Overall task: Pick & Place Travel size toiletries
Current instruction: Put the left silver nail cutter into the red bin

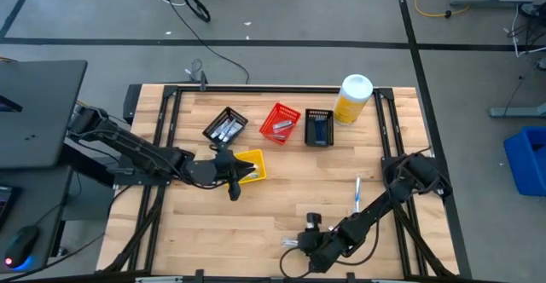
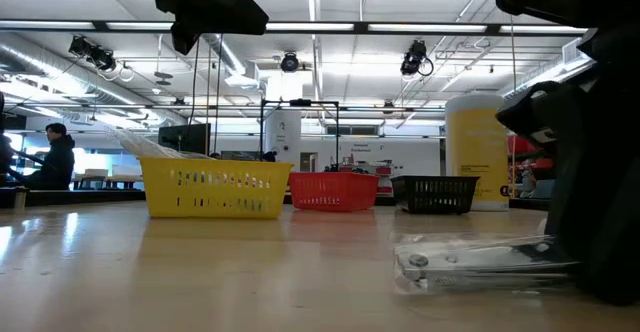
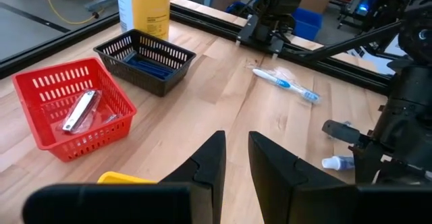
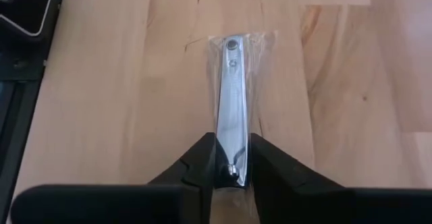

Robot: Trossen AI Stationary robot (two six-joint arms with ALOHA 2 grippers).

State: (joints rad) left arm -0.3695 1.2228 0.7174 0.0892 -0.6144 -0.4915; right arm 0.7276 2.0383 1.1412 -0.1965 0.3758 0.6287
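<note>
Two dark fingers (image 4: pixel 233 160) pinch a plastic-wrapped steel nail clipper (image 4: pixel 233 102).

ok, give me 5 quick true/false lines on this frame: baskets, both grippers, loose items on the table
1. The right gripper has its fingers around a wrapped silver metal nail clipper lying on the wooden table. True.
2. The red mesh basket is empty. False: it holds a silver clipper in clear wrap.
3. The left gripper holds a toothbrush. False: nothing is between its fingers, and it sits by the yellow mesh basket.
4. A white-and-blue toothbrush lies loose on the table. True.
5. The big yellow bottle with a white cap lies on its side. False: it stands upright beside the black mesh basket.
</note>
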